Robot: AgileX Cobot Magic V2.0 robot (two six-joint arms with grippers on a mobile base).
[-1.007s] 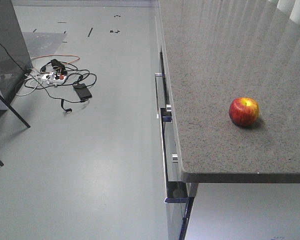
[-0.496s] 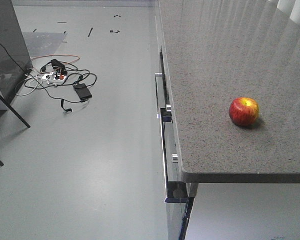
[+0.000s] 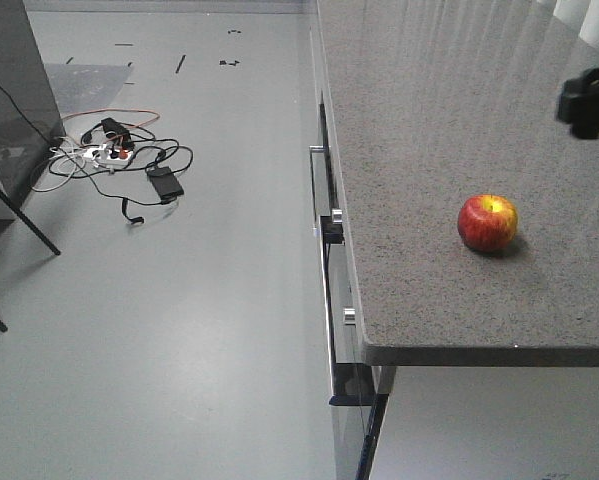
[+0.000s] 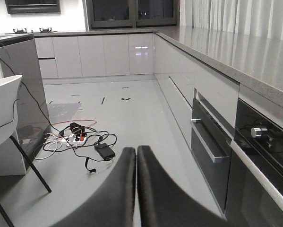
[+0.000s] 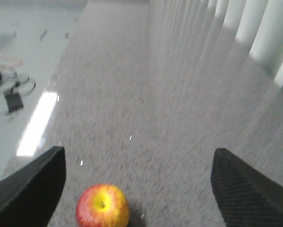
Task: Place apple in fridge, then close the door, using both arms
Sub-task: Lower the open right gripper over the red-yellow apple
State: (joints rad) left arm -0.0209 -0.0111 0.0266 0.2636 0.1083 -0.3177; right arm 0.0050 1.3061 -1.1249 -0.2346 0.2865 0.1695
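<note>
Apple (image 3: 487,222) sits on the speckled desk (image 3: 429,120); right gripper (image 5: 139,153) at its 1 o'clock, fingers spread wide; left gripper (image 4: 136,150) has fingers pressed together.

The red-yellow apple (image 3: 487,222) sits stem-up on the speckled stone countertop (image 3: 429,120).

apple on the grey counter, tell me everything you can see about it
The round red apple has yellow streaks and a yellow patch around its stem dimple, which faces up. Its skin looks smooth, whole and slightly glossy. It sits upright on the speckled grey stone countertop, set in from the edges, casting a small shadow. Only the countertop touches it; the open right gripper hangs near it, its black fingers spread wide and clear of it.
</note>
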